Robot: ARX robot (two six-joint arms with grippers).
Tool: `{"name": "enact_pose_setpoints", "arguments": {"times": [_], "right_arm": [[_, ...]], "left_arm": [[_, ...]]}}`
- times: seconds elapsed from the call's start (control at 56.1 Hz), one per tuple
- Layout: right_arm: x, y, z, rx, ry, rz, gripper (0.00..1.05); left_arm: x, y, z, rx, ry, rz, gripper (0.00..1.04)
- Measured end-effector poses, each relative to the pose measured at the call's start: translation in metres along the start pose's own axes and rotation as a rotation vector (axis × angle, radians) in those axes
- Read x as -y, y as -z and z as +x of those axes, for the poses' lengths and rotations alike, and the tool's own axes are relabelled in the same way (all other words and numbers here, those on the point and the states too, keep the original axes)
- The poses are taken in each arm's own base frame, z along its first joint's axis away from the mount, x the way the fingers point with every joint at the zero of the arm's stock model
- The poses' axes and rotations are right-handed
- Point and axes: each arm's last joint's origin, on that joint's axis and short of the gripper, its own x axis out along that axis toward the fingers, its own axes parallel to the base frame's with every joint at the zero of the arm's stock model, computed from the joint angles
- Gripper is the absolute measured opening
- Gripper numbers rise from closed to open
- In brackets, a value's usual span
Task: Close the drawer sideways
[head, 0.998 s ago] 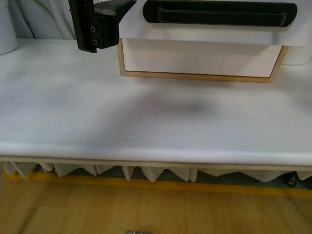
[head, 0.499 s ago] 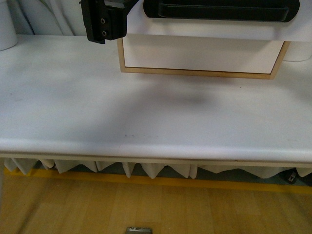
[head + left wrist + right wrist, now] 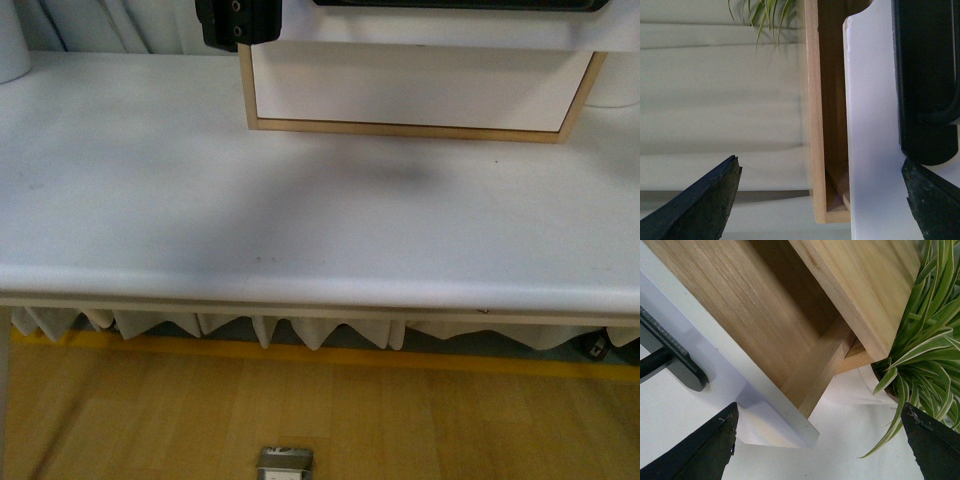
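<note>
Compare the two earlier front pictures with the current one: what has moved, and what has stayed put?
The left gripper moved sideways toward the left end of the drawer. The whole scene also slid up the front picture, so the camera likely tipped down. Nothing was gripped. The drawer stays pulled out of its frame.

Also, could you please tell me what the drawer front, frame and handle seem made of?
Drawer front: smooth matte white, probably painted or laminated board; no grain shows. Frame: light, unfinished-looking wood with visible grain. Handle: black and smooth, plastic or coated metal; cannot tell which.
</note>
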Motion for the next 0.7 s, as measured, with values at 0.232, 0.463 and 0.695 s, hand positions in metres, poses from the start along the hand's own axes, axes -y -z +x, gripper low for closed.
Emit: {"name": "enact_pose_setpoints", "arguments": {"times": [0.232,0.463,0.695], "right_arm": [[0.006,-0.002,0.015,0.004,0.012,0.001,0.95],[0.013,-0.003,0.031,0.006,0.030,0.005,0.95],[0.018,0.000,0.046,0.011,0.057,0.027,0.95]], "left_arm": [[0.000,0.005,0.017,-0.008,0.001,0.003,0.98],[0.002,0.012,0.039,-0.018,-0.001,0.005,0.98],[0.005,0.017,0.056,-0.029,-0.006,0.006,0.98]]}}
